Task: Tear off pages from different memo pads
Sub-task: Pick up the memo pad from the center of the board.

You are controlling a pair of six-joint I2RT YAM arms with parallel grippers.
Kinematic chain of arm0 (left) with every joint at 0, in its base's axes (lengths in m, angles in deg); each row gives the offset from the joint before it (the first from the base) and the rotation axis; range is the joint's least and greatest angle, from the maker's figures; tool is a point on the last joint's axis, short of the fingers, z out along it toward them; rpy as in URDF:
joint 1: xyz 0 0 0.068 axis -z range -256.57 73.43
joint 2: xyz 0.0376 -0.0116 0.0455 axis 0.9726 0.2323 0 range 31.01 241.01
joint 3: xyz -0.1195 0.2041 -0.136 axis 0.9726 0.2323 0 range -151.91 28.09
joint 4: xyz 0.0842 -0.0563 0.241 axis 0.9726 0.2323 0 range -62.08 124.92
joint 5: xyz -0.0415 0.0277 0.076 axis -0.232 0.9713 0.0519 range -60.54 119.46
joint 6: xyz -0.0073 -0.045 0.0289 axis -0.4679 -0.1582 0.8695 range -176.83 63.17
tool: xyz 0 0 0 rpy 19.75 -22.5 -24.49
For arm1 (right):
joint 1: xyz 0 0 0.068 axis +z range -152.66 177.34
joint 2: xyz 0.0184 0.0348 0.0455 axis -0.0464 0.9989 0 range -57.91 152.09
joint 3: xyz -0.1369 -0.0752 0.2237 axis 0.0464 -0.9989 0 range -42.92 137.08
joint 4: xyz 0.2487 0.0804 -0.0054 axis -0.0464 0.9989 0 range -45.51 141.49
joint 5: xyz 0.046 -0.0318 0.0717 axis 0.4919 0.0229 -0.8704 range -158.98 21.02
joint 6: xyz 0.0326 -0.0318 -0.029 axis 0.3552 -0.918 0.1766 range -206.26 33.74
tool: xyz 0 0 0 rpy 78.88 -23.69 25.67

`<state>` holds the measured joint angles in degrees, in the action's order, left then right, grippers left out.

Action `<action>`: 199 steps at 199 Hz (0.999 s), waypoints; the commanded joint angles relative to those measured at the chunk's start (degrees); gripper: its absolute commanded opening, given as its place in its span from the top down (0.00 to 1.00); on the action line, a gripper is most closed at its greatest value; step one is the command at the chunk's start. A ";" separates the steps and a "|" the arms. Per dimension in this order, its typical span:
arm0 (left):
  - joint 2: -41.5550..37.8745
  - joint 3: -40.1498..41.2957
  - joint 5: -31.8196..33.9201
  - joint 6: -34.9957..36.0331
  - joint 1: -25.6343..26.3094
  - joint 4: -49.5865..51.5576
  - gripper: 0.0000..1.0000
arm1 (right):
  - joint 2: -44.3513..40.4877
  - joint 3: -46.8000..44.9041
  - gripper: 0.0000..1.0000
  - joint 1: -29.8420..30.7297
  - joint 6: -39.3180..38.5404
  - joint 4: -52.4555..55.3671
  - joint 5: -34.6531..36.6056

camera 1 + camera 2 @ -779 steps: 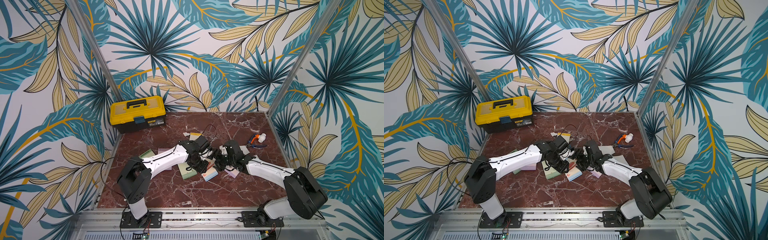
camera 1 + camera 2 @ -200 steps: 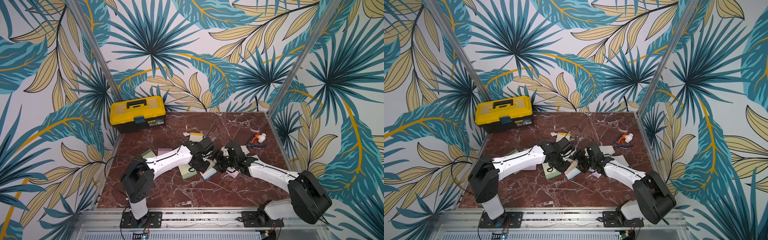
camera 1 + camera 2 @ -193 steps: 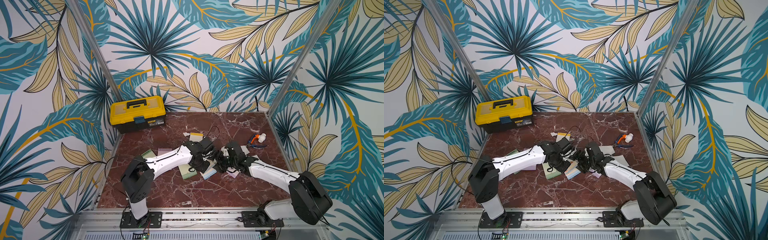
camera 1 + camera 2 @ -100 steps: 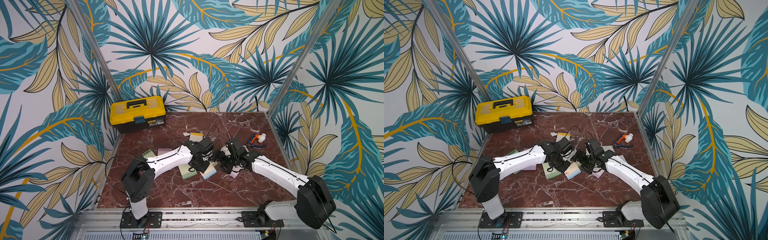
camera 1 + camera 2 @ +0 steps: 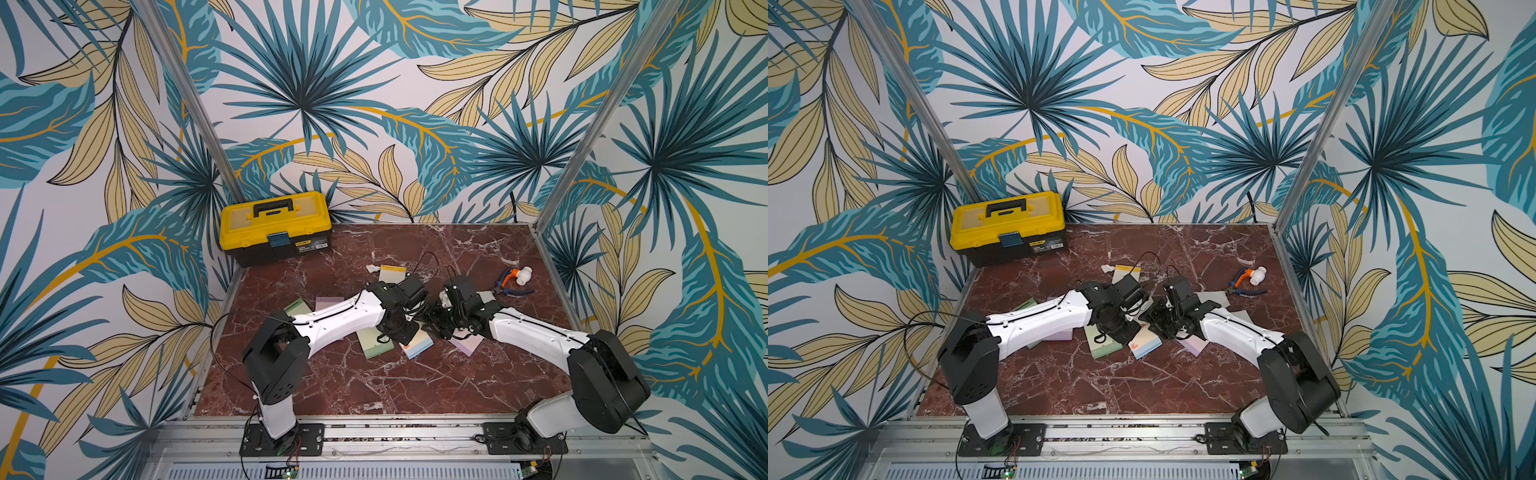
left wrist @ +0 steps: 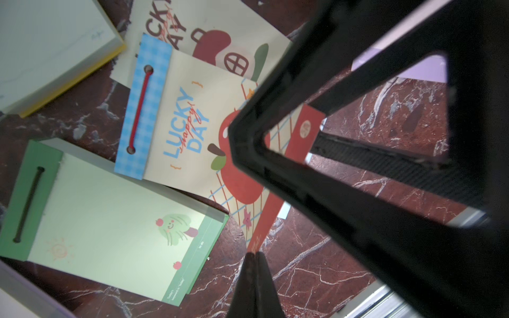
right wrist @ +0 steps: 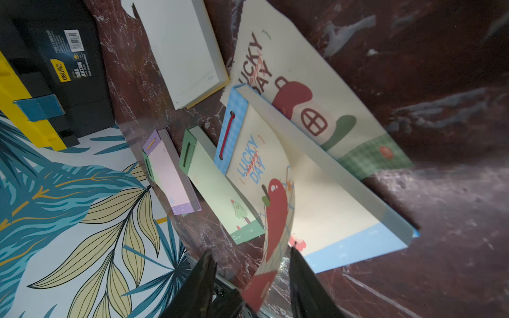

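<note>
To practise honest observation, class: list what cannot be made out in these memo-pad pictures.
- Both top views: tips of the left gripper and right gripper, under their own wrists.
- Left wrist view: much of the apple page, behind the right gripper's black frame.
- Right wrist view: the toolbox label's small print, too small.
- In a top view: lilac sheet, half under the right arm; pad or page unclear.

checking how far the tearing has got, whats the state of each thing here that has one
apple page, lifted and curled, not torn off
left tool, shut on the apple page's red corner
right tool, open, jaws either side of that page
house page, torn off, lying flat
green pad, flat, no sheet lifted
lilac pad, flat
toolbox, lid shut
</note>
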<state>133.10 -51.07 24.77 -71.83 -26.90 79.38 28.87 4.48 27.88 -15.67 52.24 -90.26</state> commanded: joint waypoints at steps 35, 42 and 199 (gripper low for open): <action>-1.92 -0.04 1.88 -1.10 -0.28 -0.33 0.92 | 1.50 -2.29 0.89 0.63 3.82 -4.51 -1.37; -2.99 0.00 2.80 -1.67 -0.48 -0.02 0.75 | 1.47 -2.16 0.98 0.62 3.93 -5.03 -1.49; -30.58 20.31 -23.11 -4.42 -16.24 -19.25 0.30 | 2.05 26.22 1.00 0.51 -29.26 22.51 -12.48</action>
<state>104.20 -32.77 8.03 -75.22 -42.87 66.27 31.45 28.89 28.19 -40.50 70.69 -99.96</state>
